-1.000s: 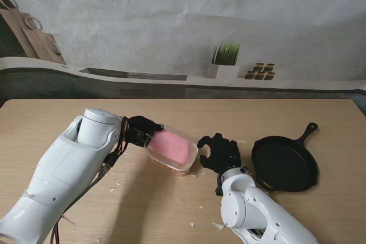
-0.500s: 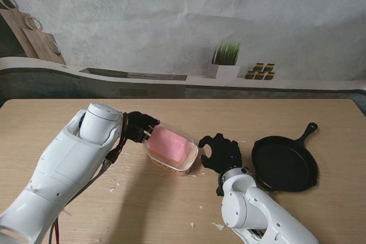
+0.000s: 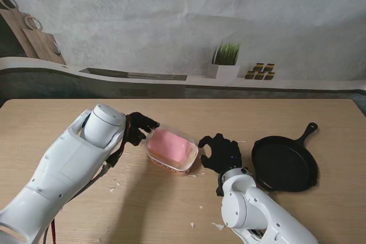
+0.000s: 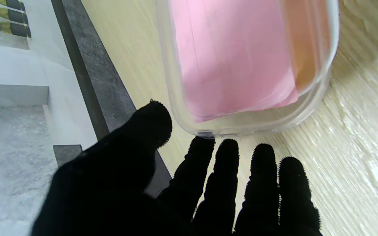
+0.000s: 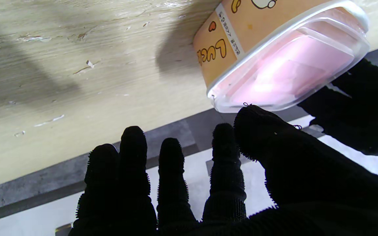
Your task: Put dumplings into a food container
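Our left robot hand (image 3: 139,128) hovers spread and empty beside the lidded food container (image 3: 170,150); light, slick plastic, best gripped by its sides.

A: Where is the stand camera looking from?

B: It's looking down over my shoulders, taking in the whole table (image 3: 51,124) and both my arms.

A: And your wrists?

B: Each is peering along my fingers, very close, upside down. Both are sharing the food container (image 4: 241,65) (image 5: 274,65) with the stand view (image 3: 170,150), from opposite sides; my right wrist camera is also catching my left hand (image 5: 359,108).
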You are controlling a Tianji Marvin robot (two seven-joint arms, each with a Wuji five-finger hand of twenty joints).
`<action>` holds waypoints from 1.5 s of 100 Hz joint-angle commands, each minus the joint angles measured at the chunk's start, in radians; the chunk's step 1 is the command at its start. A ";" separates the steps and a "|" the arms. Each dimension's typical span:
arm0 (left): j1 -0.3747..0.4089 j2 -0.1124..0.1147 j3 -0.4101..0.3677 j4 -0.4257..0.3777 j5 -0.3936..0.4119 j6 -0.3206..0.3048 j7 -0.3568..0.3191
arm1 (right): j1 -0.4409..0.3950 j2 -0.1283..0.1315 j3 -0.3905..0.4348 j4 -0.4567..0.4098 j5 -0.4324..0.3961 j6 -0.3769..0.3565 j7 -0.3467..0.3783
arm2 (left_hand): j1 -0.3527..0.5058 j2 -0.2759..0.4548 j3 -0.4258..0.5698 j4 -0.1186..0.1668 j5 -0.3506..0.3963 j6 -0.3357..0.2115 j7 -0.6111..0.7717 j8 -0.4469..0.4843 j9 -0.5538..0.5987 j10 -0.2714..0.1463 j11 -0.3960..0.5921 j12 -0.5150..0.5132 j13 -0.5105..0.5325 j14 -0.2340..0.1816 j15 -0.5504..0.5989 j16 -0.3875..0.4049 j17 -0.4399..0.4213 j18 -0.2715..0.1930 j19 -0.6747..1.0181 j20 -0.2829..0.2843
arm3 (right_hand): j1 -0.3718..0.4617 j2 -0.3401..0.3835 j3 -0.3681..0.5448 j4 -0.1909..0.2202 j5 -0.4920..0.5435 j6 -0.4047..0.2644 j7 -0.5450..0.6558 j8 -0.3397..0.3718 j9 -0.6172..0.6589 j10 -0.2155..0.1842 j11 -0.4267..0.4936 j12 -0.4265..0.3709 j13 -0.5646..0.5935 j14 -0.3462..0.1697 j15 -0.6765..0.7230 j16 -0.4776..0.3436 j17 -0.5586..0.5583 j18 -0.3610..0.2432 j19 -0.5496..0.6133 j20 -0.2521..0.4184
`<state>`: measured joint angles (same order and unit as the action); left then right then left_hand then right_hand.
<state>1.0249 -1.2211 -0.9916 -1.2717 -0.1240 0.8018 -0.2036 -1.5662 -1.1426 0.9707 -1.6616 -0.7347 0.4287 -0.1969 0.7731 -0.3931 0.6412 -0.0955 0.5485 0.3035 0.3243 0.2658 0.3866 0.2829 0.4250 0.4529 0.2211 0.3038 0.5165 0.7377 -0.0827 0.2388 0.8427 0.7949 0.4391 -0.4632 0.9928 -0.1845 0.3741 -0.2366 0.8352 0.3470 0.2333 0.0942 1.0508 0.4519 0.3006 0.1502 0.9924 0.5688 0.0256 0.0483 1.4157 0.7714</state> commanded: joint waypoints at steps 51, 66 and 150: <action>-0.011 -0.011 0.015 0.043 -0.030 -0.025 -0.026 | -0.004 -0.009 -0.007 0.000 0.005 0.002 0.007 | 0.111 0.087 -0.129 0.031 -0.003 -0.036 -0.004 -0.011 -0.016 -0.063 0.000 -0.029 -0.032 -0.039 -0.078 -0.063 -0.019 -0.040 -0.216 0.109 | 0.005 0.036 0.000 0.050 -0.020 -0.016 0.006 0.005 -0.026 -0.022 0.024 0.009 -0.025 0.008 0.012 -0.001 -0.009 -0.082 0.019 -0.002; -0.022 0.005 0.048 0.046 0.007 -0.055 -0.061 | -0.005 -0.009 -0.006 0.000 0.005 0.004 0.007 | 0.116 0.089 -0.129 0.030 0.017 -0.046 0.012 -0.002 0.006 -0.067 0.006 -0.024 -0.022 -0.045 -0.075 -0.061 -0.021 -0.034 -0.226 0.118 | 0.004 0.038 -0.002 0.049 -0.032 -0.002 0.008 0.006 -0.031 -0.020 0.022 0.008 -0.027 0.008 0.011 -0.002 -0.009 -0.082 0.019 -0.002; 0.078 0.125 0.063 -0.060 0.525 -0.527 -0.122 | 0.091 0.010 -0.107 0.059 -0.119 0.027 0.050 | -0.025 -0.053 0.007 0.013 -0.087 -0.395 0.094 0.030 -0.160 -0.174 -0.032 -0.043 -0.118 -0.120 -0.140 -0.115 -0.006 -0.032 -0.191 0.026 | -0.100 -0.109 -0.142 0.050 -0.224 0.149 0.074 0.037 -0.055 -0.083 -0.455 -0.170 -0.205 -0.099 -0.179 -0.108 -0.081 -0.097 -0.299 -0.065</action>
<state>1.0956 -1.1049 -0.9257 -1.3398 0.4188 0.2791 -0.3273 -1.4814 -1.1249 0.8728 -1.6151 -0.8676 0.4507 -0.1580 0.7887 -0.4054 0.6178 -0.0826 0.5031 -0.0158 0.4228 0.3120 0.2790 0.1630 0.4144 0.4304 0.1450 0.2203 0.4027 0.6438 -0.0838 0.2263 0.6837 0.8458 0.3545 -0.5262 0.8885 -0.1845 0.1973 -0.1071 0.8869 0.3579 0.1820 0.0422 0.6772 0.3078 0.1422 0.0776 0.8472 0.4851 -0.0364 -0.0146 1.1561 0.7185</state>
